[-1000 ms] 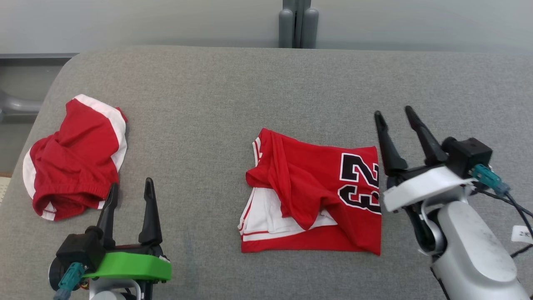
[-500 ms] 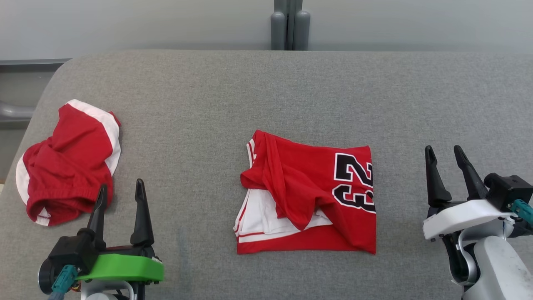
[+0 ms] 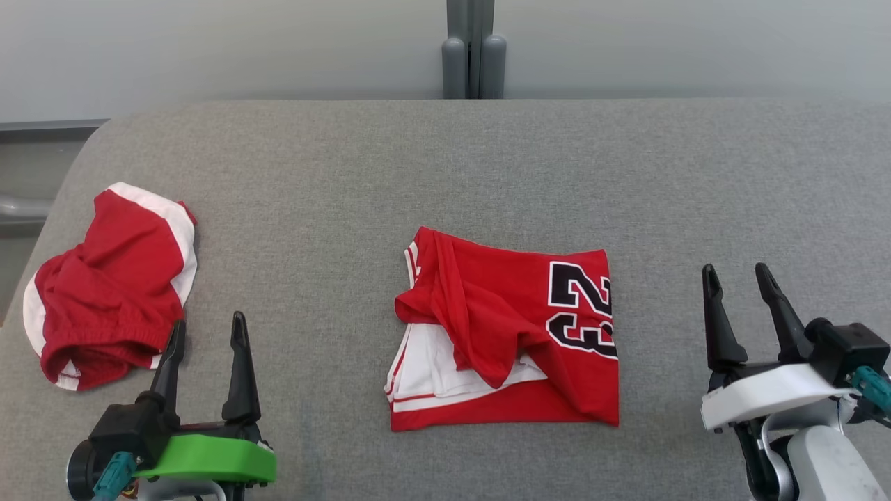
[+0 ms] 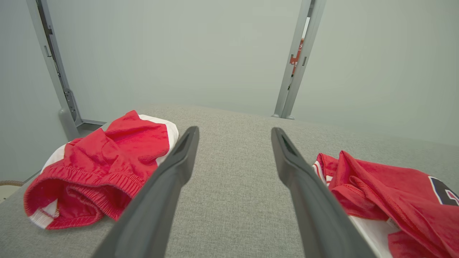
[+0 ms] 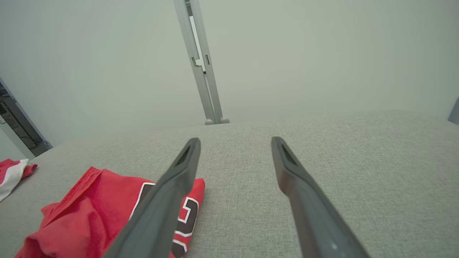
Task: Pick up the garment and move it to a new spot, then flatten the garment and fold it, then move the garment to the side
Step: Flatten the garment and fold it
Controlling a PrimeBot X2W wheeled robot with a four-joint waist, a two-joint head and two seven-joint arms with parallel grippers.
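Note:
A red jersey (image 3: 508, 341) with a black and white "23" lies folded in a rough rectangle at the middle of the grey padded table (image 3: 445, 174); a white inner layer shows at its front left. Right of the jersey, apart from it, my right gripper (image 3: 734, 268) stands open and empty. My left gripper (image 3: 209, 321) stands open and empty at the lower left. The left wrist view shows its open fingers (image 4: 179, 168) over bare fabric, the jersey (image 4: 387, 193) to their right. In the right wrist view the jersey (image 5: 89, 208) lies left of the open fingers (image 5: 297, 179).
A crumpled red and white garment (image 3: 104, 292) lies near the table's left edge, just beyond my left gripper; it also appears in the left wrist view (image 4: 104, 165). A grey post (image 3: 473, 56) stands behind the table's far edge. Bare fabric surrounds the jersey.
My right gripper has drawn back from the jersey's right edge toward the lower right. The camera has shifted, so everything sits lower in the picture. The jersey lies as before.

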